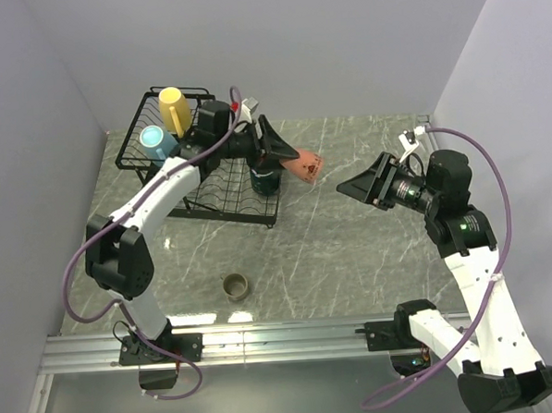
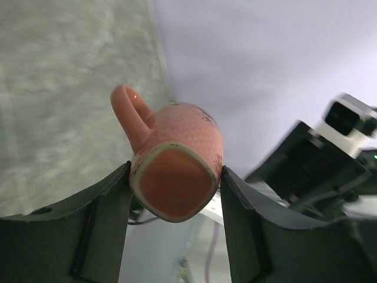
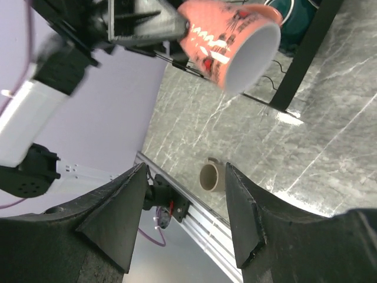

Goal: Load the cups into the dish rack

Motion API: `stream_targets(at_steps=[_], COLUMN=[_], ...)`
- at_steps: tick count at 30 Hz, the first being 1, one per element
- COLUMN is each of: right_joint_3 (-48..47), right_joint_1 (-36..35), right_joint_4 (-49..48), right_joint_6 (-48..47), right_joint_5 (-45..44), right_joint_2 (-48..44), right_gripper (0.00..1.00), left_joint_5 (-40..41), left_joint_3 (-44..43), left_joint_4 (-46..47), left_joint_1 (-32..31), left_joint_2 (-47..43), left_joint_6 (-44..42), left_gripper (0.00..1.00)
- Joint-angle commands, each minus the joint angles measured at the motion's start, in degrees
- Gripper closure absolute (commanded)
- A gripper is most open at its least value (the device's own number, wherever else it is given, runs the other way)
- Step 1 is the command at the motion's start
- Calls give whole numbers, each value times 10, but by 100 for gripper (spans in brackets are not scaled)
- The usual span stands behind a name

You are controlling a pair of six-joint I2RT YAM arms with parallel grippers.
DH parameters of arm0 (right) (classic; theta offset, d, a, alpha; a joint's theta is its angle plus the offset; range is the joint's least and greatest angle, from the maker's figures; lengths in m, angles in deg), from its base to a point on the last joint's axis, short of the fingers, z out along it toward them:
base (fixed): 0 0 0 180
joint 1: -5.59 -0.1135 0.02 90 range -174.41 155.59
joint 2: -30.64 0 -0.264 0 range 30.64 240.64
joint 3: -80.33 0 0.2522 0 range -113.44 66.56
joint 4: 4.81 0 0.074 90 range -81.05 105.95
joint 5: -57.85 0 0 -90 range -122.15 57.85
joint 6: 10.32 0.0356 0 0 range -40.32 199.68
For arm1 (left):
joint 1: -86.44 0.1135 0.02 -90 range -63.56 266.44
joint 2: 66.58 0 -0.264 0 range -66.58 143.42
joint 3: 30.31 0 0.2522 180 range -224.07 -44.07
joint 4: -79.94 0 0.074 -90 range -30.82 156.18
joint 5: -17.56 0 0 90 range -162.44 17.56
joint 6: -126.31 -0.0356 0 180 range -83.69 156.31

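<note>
"While we are looking down from above, where are we finding the salmon-red cup [image 1: 307, 165]?"

"We are finding it hanging in the air just off the right end of the dish rack [image 1: 222, 193], above the surface [image 1: 353, 258]. It is lying on its side, and its white inside is facing the right arm."

"What is the left end effector [image 1: 290, 156] doing?"

"It is gripping that cup. In the left wrist view we are watching its two fingers [image 2: 112, 200] pressing on either side of the cup's base. The cup is keeping them partly spread, and its handle is pointing up and to the left."

"And the right end effector [image 1: 344, 187]?"

"It is hovering apart from the cup and pointing toward its mouth. Its jaws are standing open, and nothing is sitting between them. Through that gap, in its own camera, we are seeing the small olive-brown cup [image 3: 210, 175] standing upright on the surface, near the front edge."

"Which cups are we seeing in the rack?"

"The yellow cup [image 1: 174, 110] and the light blue cup [image 1: 153, 140] are sitting in the raised basket at the far left. The dark teal cup [image 1: 265, 179] is resting at the right end of the lower tray, just beside the held cup."
</note>
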Motion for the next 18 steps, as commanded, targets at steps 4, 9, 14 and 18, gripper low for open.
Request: stream_targets(at_steps=[4, 9, 14, 18], right_joint_3=[4, 12, 18, 18], right_joint_1=[-2, -2, -2, -2], right_joint_4=[1, -1, 1, 4], right_joint_6=[-17, -17, -17, -20], right_joint_5=[-10, -9, -8, -11], right_joint_2=[-16, -16, -15, -17], right_gripper=[37, 37, 37, 37], left_joint_5=[188, 336, 448, 496], left_joint_3=[-139, -161, -165, -119], left_joint_4=[-294, -346, -374, -344], left_joint_1=[4, -14, -51, -62], left_joint_2=[-8, -7, 1, -16], left_joint_6=[-227, -289, -338, -347], left_gripper=[100, 100, 100, 100])
